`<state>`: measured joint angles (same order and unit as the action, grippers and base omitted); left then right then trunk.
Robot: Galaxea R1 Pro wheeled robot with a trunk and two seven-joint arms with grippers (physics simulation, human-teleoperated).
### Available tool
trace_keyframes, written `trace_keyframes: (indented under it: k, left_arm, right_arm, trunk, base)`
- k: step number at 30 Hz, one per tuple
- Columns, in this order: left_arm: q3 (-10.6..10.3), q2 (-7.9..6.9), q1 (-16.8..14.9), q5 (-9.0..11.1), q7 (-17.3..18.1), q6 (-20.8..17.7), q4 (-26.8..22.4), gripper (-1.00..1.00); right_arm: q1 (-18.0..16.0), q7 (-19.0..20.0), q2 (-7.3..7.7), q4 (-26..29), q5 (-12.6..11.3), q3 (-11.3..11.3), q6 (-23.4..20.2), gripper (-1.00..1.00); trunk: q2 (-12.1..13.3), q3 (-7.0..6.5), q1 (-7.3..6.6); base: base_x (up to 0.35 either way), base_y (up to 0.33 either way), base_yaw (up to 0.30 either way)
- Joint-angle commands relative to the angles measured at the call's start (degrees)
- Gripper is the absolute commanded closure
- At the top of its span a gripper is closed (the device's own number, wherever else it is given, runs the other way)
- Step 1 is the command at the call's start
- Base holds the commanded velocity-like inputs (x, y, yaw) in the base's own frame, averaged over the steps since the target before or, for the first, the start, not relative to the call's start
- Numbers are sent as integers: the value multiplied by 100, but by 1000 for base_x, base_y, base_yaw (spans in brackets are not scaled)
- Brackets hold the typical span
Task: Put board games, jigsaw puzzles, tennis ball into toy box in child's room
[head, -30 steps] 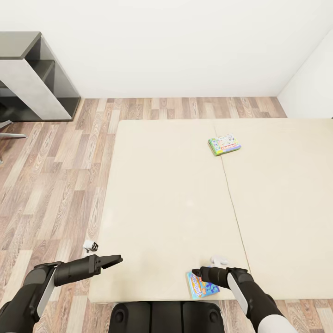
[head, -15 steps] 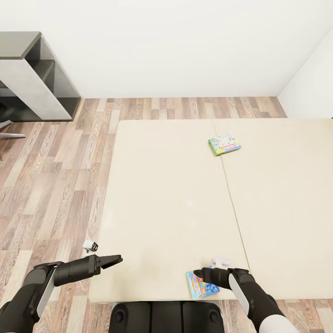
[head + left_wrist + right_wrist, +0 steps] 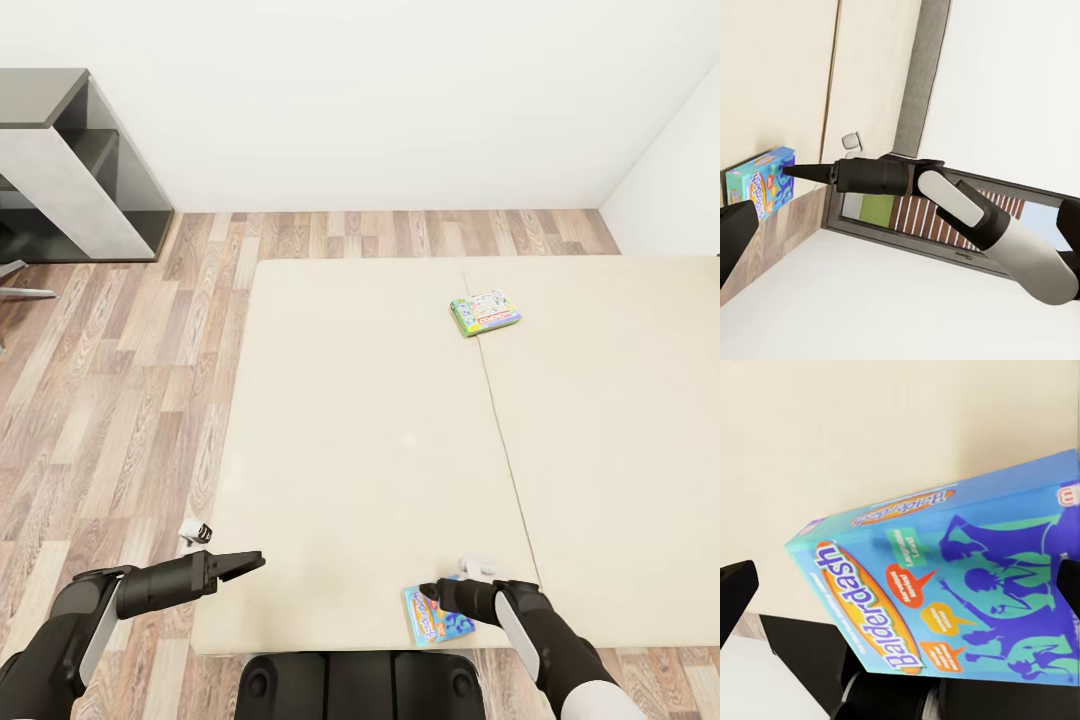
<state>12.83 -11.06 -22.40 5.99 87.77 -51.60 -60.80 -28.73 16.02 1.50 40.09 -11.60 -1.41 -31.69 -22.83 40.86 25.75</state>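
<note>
Light blue box [image 3: 967, 577] reads "Balderdash", flat cardboard, at bed [image 3: 380, 440] near edge under right hand [image 3: 428, 590]; grip state unclear. Left hand [image 3: 255, 560] fingers apart, holding nothing. Green-edged box [image 3: 485, 311] mid-mattress.

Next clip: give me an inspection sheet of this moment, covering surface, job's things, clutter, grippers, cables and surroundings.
Surface: beige bed, two mattress halves with a seam.
Job's things: light blue board game flat at the bed's near edge, "Balderdash" on its cover; green-edged board game flat farther up, on the seam.
Clutter: small white object on the floor beside the bed.
Grippers: right gripper low over the blue game, fingers apart either side of it in its wrist view, not closed; left gripper over the bed's near left corner, holding nothing, fingers apart.
Cables: nothing seen.
Surroundings: wood-plank floor, white wall, dark grey desk.
</note>
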Motion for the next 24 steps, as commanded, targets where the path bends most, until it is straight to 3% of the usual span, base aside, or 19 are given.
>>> trace_keyframes:
  k: [1, 24]
  left_arm:
    - [0, -1, -1, -1, 21, -61, -2, -100]
    - [-4, 7, -1, -1, 21, -61, -2, -100]
  right_arm:
    - [-1, -10, 6, 7, -40, -13, -29, -100]
    - [-1, -270, 41, 29, -35, 17, -4, -100]
  trunk:
    - [-8, 6, 3]
    - [-8, 6, 3]
  base:
    - [0, 0, 0]
    - [0, 0, 0]
